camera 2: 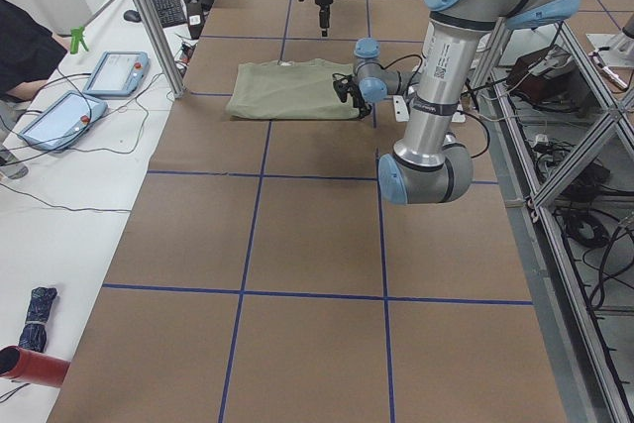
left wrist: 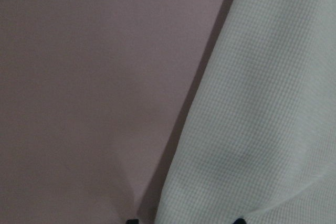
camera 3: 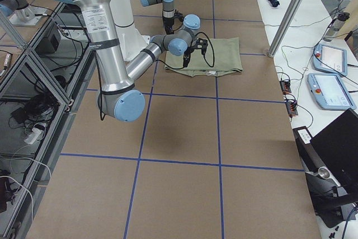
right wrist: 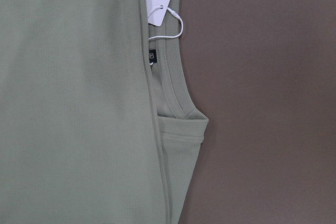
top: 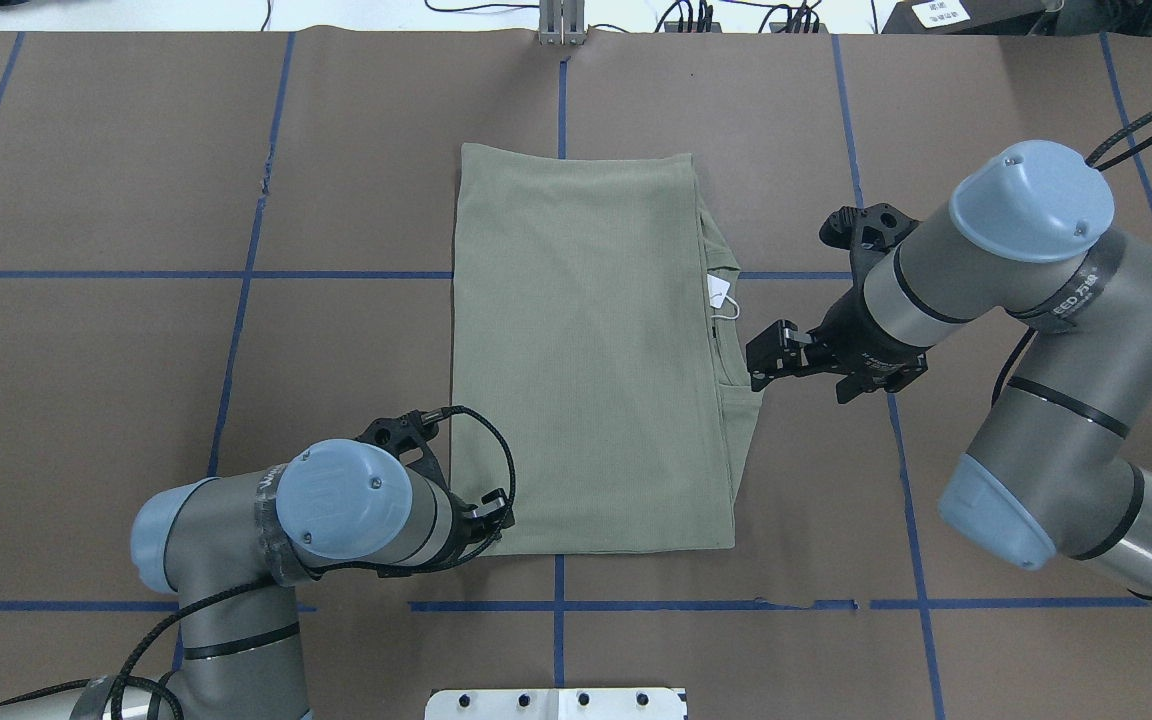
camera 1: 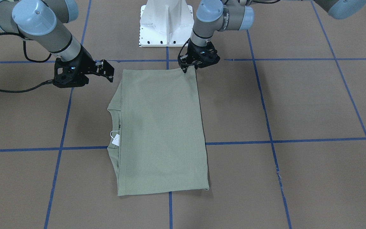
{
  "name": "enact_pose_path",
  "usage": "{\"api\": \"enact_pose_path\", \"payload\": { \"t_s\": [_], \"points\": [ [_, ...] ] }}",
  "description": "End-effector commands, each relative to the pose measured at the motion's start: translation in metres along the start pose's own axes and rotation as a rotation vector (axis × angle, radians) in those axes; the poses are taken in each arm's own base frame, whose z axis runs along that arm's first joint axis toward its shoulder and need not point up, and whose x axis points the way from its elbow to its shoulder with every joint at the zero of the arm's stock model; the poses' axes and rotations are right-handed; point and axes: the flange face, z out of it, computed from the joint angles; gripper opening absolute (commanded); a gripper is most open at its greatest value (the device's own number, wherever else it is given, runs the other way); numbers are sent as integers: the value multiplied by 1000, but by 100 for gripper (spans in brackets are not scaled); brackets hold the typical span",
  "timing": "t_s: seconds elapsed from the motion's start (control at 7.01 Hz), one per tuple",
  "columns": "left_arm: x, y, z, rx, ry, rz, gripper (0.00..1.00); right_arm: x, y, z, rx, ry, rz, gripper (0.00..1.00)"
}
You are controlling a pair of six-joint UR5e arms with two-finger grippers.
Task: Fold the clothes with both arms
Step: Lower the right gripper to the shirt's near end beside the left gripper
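Flat on the table (top: pixel 86 400) between the two grippers: the shirt (top: pixel 586 350), folded to a long rectangle, with collar (right wrist: pixel 168 85) and tag (right wrist: pixel 157 3) on the side toward the right gripper (top: pixel 764 358). Nothing held there: jaws apart, tips just short of the shoulder edge, apparently not touching. Down at one corner of the cloth with the left gripper (camera 1: pixel 186 67); jaws seemingly apart as well, the cloth's edge running between the tips in the wrist view, so probably no pinch made yet.

Likely trouble from here:
- Closing on the top layer alone at that corner, which would peel the fold open instead of carrying the whole stack.
- Lifting with the left gripper before the right one has any hold, which would drag the cloth askew and crease it.
- Catching the tag's string, just ahead of the right gripper's tips, and tugging the collar out of line.
- Sweeping the loop of cable (top: pixel 501 450) beside the left gripper across the cloth and rumpling the near edge.
- Pressing too low and pinning cloth to the table rather than gripping it.

As for containers: no box, bin or basket to be seen near either gripper, so nothing to report inside one.
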Motion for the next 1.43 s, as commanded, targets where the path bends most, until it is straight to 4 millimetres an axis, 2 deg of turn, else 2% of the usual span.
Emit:
{"api": "enact_pose_path", "payload": {
  "t_s": [0.0, 0.14, 0.29, 0.43, 0.57, 0.71, 0.86, 1.14, 1.28],
  "points": [
    [0, 2, 0, -2, 2, 3, 7, 1, 0, 0, 0, 1, 1, 100],
    [1, 3, -1, -2, 7, 4, 1, 1, 0, 0, 0, 1, 1, 100],
    [2, 4, -2, -4, 9, 5, 0, 2, 0, 0, 0, 2, 2, 100],
    [5, 4, -15, 4, 35, 11, 0, 2, 0, 1, 5, 5, 3, 100],
    [7, 5, -30, 1, 59, 19, 0, -4, 8, 7, -8, 5, 32, 100],
    [8, 8, -35, -2, 60, 23, 0, -19, 31, 22, 3, 15, 101, 100],
    [8, 8, -39, -3, 65, 23, 0, -42, 65, 45, 54, 33, 181, 100],
    [9, 9, -41, -7, 67, 25, 0, -67, 127, 91, 117, 53, 418, 100],
    [9, 10, -41, -9, 66, 27, 0, -76, 147, 105, 155, 49, 481, 100]
  ]
}}
